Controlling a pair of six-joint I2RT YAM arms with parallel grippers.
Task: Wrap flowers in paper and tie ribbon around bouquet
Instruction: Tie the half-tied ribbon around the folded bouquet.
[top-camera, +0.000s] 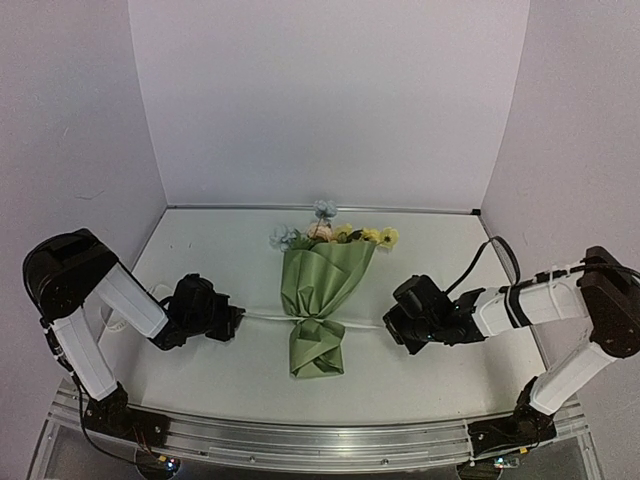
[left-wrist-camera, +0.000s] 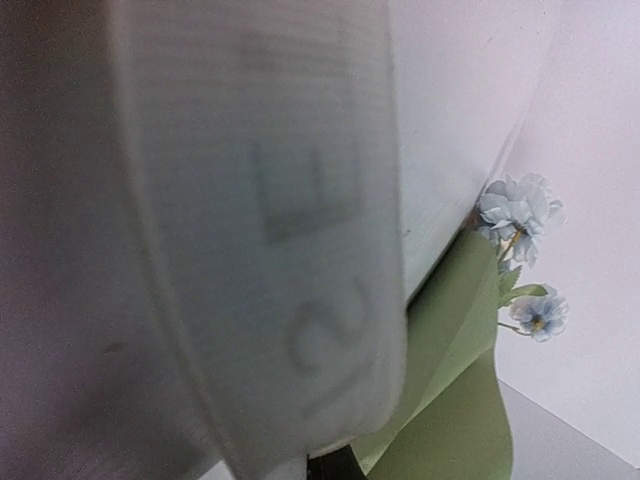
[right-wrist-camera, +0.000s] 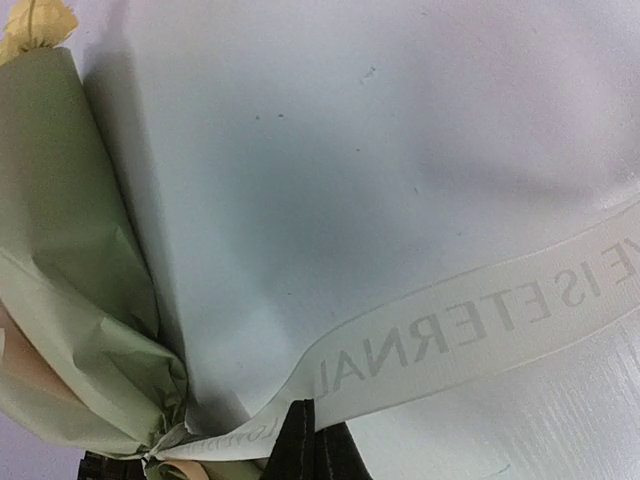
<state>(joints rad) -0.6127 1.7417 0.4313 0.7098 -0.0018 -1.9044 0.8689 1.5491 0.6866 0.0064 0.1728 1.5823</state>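
Note:
The bouquet (top-camera: 318, 300) lies mid-table, a cone of olive-green paper (top-camera: 325, 275) with the blue, yellow and pink flowers (top-camera: 330, 234) at its far rim. The cream ribbon (top-camera: 268, 318) runs taut across its narrow waist. On the left, my left gripper (top-camera: 238, 318) is shut on one end of the ribbon; on the right, my right gripper (top-camera: 388, 325) is shut on the other. In the left wrist view the blurred ribbon (left-wrist-camera: 260, 250) fills the frame, beside paper (left-wrist-camera: 450, 390) and blue flowers (left-wrist-camera: 520, 210). The right wrist view shows black fingertips (right-wrist-camera: 300, 445) pinching the lettered ribbon (right-wrist-camera: 470, 330) near the paper (right-wrist-camera: 70, 300).
An aluminium rail (top-camera: 320, 440) runs along the table's near edge by both arm bases. White walls close in the back and sides. A black cable (top-camera: 490, 255) loops above the right arm. A pale loop (top-camera: 115, 320) lies behind the left arm.

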